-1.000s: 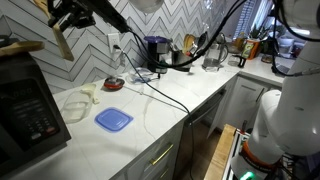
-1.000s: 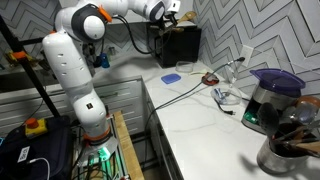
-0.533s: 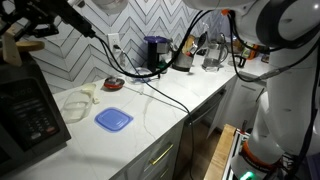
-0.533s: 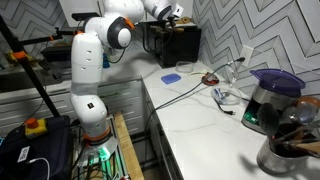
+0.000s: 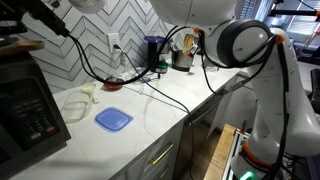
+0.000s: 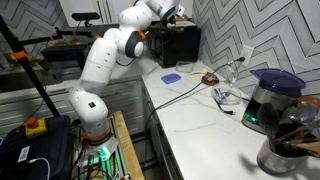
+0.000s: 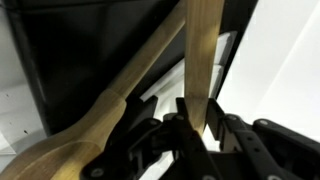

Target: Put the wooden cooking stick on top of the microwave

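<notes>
wooden cooking stick (image 7: 205, 60) between jaws, over microwave (image 5: 30, 110)

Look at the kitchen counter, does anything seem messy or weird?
A little. A black cable snakes loosely across the white counter, near the blue lid, which lies alone with no box under it. A clear plastic container sits by the microwave. Nothing looks spilled or broken.
</notes>
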`<action>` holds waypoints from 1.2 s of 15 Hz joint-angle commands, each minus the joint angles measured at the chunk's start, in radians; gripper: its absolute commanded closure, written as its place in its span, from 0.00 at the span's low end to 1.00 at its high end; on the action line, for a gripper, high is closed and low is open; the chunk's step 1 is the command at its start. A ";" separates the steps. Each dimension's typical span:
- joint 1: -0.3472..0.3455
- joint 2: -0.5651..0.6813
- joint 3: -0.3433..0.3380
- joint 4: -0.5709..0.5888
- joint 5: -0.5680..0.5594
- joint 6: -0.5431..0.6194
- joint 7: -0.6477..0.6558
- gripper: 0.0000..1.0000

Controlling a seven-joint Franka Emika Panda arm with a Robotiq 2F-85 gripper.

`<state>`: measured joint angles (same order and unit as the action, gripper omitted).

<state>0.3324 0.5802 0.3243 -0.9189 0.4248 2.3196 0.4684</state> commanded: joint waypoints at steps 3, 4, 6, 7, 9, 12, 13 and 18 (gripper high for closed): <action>0.043 0.140 -0.020 0.229 -0.042 -0.134 0.105 0.29; 0.051 0.146 -0.027 0.244 -0.056 -0.148 0.115 0.21; 0.075 0.130 -0.053 0.261 -0.074 -0.164 0.096 0.05; 0.090 0.116 -0.059 0.280 -0.103 -0.188 0.052 0.01; 0.097 0.054 -0.048 0.249 -0.153 -0.219 -0.012 0.00; 0.122 -0.038 -0.068 0.201 -0.238 -0.213 -0.064 0.00; 0.133 -0.071 -0.086 0.182 -0.280 -0.193 -0.049 0.00; 0.158 -0.257 -0.194 0.061 -0.474 -0.145 0.101 0.00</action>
<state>0.4848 0.4646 0.1975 -0.7062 0.0418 2.1448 0.4878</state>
